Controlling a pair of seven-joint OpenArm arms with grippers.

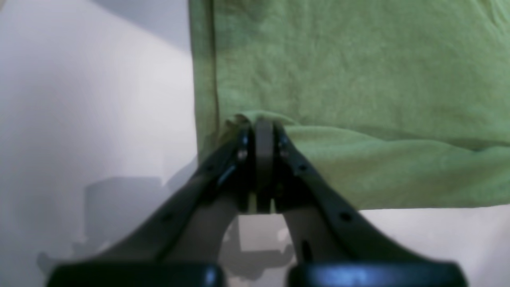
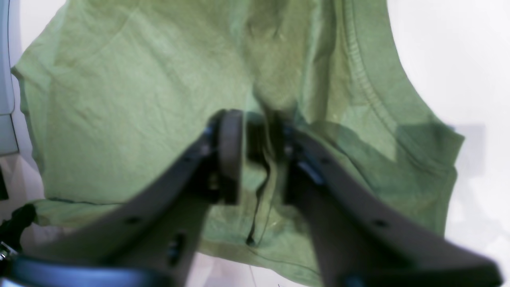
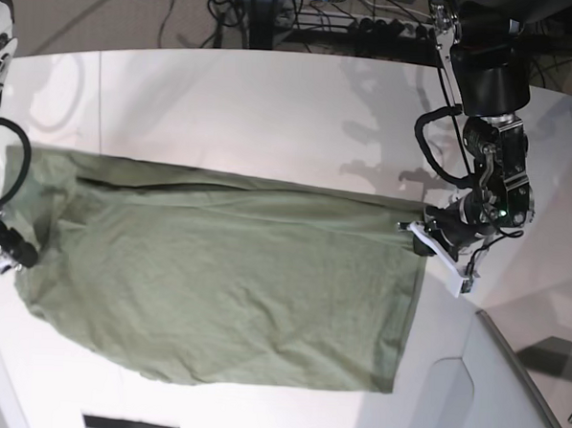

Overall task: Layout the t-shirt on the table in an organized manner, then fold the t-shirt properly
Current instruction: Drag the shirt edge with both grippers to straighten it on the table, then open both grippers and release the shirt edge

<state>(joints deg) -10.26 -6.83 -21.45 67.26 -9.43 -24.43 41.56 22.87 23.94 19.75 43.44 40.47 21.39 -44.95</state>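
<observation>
Now we're in the laying-out stage, and the t-shirt (image 3: 215, 287) is spread wide across the white table (image 3: 272, 108), mostly flat. One long edge, the one farther from the camera in the base view, has a strip doubled over on itself, and the cloth bunches where the arms have hold of it. No folding proper has begun, by my reading.

Over on the left arm, the left pincer (image 1: 263, 127) is shut tight on the t-shirt, a little nub of green cloth pinched between the pads right at the corner by the hem. In the base view that corner sits at the right end of the garment, lifted a touch off the table.

At the other end, the right pincer (image 2: 257, 131) has its jaws standing apart, straddling a ridge of gathered cloth near the ribbed neckline (image 2: 370, 87). The pads look to be clear of the cloth, so I'd call that a release rather than a grip.

What's next? My guess is the shoulder end needs tidying: the ridge between those parted jaws should be smoothed out, and the doubled-over strip along the far edge pulled flat, before any fold is worth attempting. The left arm's hold gives tension to work against.
</observation>
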